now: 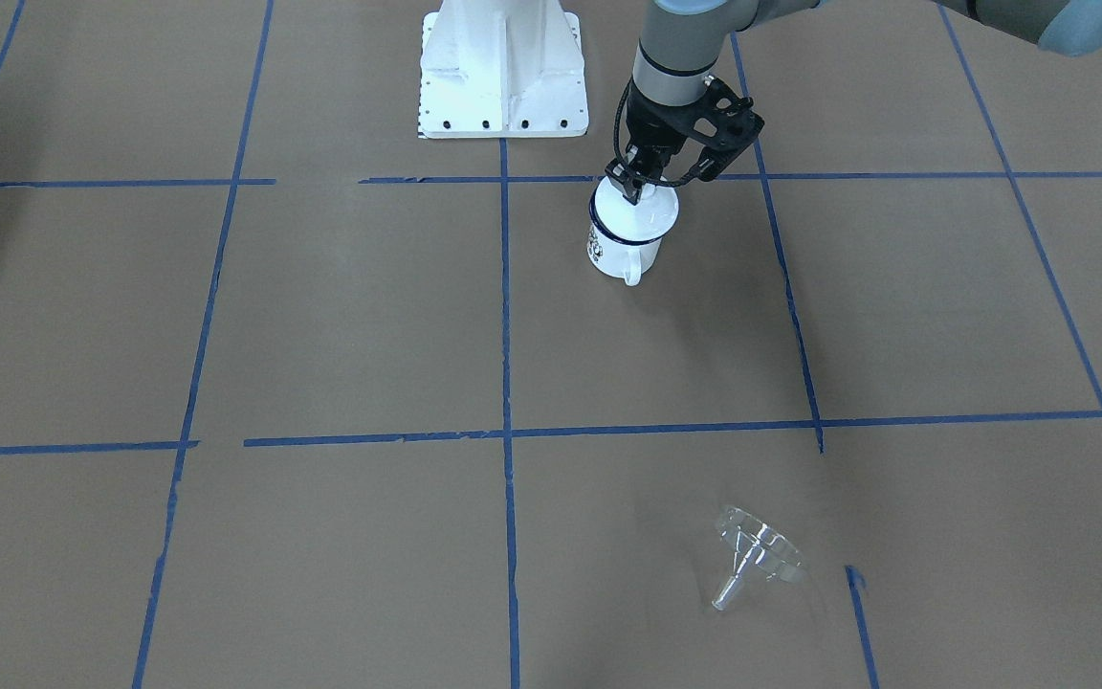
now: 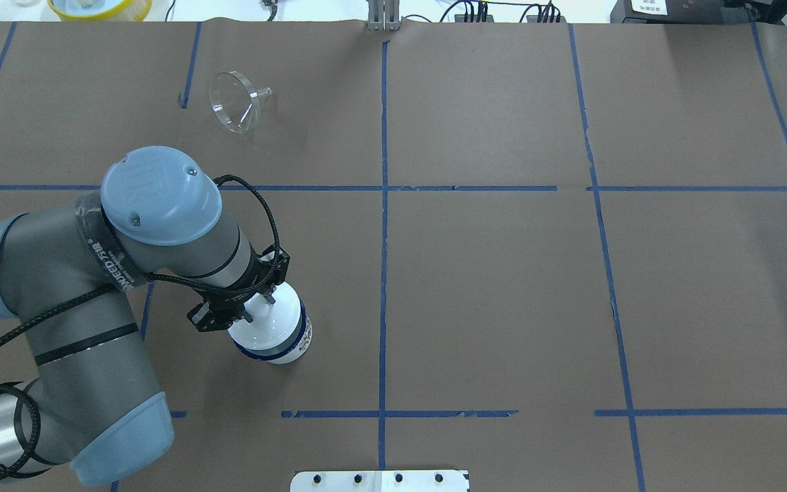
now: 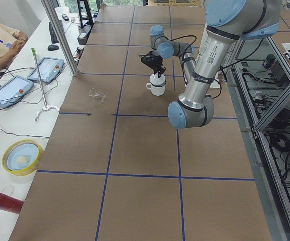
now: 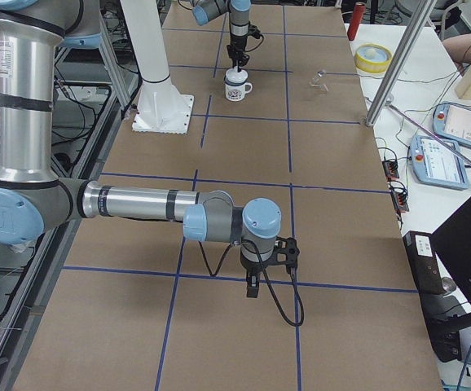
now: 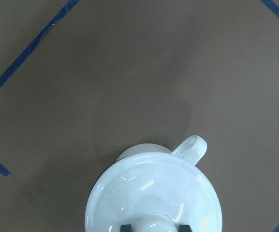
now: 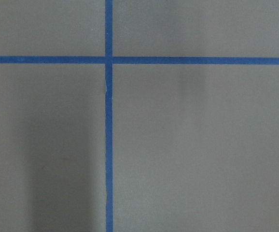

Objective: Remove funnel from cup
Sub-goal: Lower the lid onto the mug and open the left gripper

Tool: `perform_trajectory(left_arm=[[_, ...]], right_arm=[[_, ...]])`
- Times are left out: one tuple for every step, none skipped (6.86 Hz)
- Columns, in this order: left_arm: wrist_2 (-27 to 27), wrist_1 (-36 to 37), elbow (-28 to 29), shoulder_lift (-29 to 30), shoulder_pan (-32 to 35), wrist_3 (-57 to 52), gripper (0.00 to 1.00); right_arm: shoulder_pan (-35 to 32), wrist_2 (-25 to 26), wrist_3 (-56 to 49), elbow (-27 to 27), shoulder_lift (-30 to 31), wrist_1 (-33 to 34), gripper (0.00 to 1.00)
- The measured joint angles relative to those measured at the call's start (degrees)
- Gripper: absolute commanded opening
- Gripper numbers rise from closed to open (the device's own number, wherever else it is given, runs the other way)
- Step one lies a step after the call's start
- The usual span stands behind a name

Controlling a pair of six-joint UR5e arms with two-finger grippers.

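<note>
The white enamel cup (image 1: 620, 251) with a dark blue rim stands upright near the robot base, its handle (image 5: 192, 147) showing in the left wrist view. A white domed lid (image 1: 651, 212) covers it. My left gripper (image 1: 629, 187) is right above the lid, its fingers closed on either side of the lid's knob (image 5: 154, 223). The clear funnel (image 1: 757, 555) lies on its side on the table far from the cup, toward the operators' side; it also shows in the overhead view (image 2: 236, 102). My right gripper (image 4: 253, 287) hangs over bare table far away; it is wide open.
The white robot base (image 1: 503, 72) stands close behind the cup. A yellow bowl (image 3: 22, 156) and a red cylinder (image 3: 4, 202) sit on the side bench beyond the table edge. Blue tape lines grid the brown table (image 2: 503, 273).
</note>
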State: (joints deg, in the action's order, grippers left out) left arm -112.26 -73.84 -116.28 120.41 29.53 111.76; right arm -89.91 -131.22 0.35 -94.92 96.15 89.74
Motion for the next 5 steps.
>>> perform_trajectory(left_arm=[[0.0, 0.0, 0.6, 0.0, 0.0, -0.2, 1.00], [0.0, -0.1, 0.7, 0.1, 0.0, -0.3, 1.00], [0.0, 0.0, 0.5, 0.2, 0.0, -0.3, 1.00], [0.0, 0.0, 0.1, 0.4, 0.1, -0.5, 1.00], [0.0, 0.0, -0.6, 0.3, 1.1, -2.0, 1.00]], right_arm=[[0.0, 0.0, 0.0, 0.0, 0.0, 0.0, 1.00], [0.0, 0.0, 0.0, 0.0, 0.0, 0.0, 1.00], [0.0, 0.0, 0.0, 0.0, 0.0, 0.0, 1.00], [0.0, 0.0, 0.0, 0.0, 0.0, 0.0, 1.00], [0.0, 0.0, 0.0, 0.0, 0.0, 0.0, 1.00]])
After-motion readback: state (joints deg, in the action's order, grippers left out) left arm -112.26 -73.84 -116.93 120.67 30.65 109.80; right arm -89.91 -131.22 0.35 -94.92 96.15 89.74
